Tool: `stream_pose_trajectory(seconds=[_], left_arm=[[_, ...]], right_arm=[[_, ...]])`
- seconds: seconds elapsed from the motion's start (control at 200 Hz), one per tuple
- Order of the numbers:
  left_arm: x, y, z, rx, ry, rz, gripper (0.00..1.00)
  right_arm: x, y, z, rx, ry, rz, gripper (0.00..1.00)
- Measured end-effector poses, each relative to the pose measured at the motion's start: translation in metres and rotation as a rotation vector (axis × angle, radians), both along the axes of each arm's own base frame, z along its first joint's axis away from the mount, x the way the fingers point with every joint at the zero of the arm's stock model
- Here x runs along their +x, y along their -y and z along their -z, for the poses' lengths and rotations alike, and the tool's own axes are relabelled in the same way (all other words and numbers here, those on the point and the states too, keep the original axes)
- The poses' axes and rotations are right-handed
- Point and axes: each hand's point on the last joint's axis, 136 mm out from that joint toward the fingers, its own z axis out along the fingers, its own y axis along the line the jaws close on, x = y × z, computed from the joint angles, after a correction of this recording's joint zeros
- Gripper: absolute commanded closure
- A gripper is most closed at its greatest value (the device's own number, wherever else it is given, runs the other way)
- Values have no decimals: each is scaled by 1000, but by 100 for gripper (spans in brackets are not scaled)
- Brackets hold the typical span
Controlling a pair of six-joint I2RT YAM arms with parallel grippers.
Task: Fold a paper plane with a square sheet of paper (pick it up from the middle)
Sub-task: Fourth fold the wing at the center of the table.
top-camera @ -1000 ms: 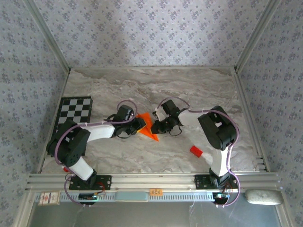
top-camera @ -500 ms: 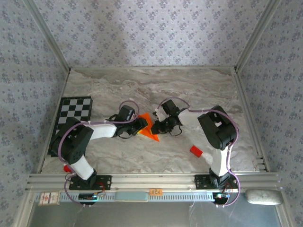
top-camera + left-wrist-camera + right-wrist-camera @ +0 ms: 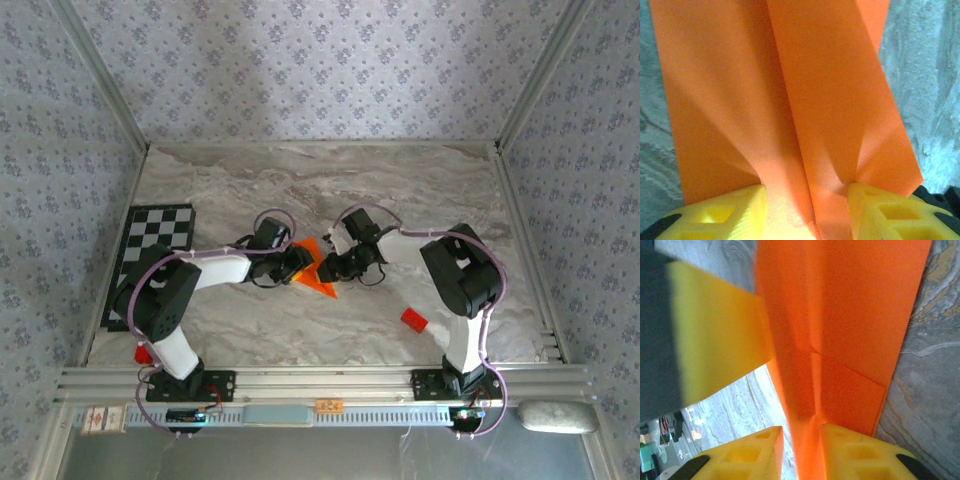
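The left gripper (image 3: 805, 194) is holding half-spread fingers over the folded orange paper (image 3: 316, 278) while the right gripper (image 3: 801, 434) is opening a narrow gap around its crease, the paper sitting between the two near the middle of the table (image 3: 400, 190)

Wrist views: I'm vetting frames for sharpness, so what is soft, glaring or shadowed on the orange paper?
Left wrist: the folded orange paper is soft at close range, with a pale washed-out glow between the yellow fingers. Right wrist: paper edges fairly crisp, a blurred yellow slab at upper left, shadow along the centre fold.
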Motion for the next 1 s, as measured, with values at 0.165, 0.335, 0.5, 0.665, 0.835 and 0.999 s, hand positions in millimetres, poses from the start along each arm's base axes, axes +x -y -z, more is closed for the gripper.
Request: stream_pose_trajectory(seconds=[0.165, 0.335, 0.5, 0.665, 0.835, 0.999], left_arm=[[0, -1, 2, 14, -40, -25, 55], [0, -1, 3, 22, -72, -46, 56], [1, -1, 4, 26, -84, -55, 56], [1, -1, 4, 29, -88, -55, 56], [1, -1, 5, 32, -92, -56, 56], [0, -1, 5, 32, -97, -59, 56]], right_arm=[[-3, 6, -12, 21, 76, 2, 65], [-4, 10, -9, 4, 138, -4, 64], [-5, 7, -7, -8, 165, -16, 67], [-4, 8, -3, -23, 166, -12, 71], [-3, 9, 1, -39, 168, -5, 72], [-2, 11, 3, -48, 170, -1, 76]])
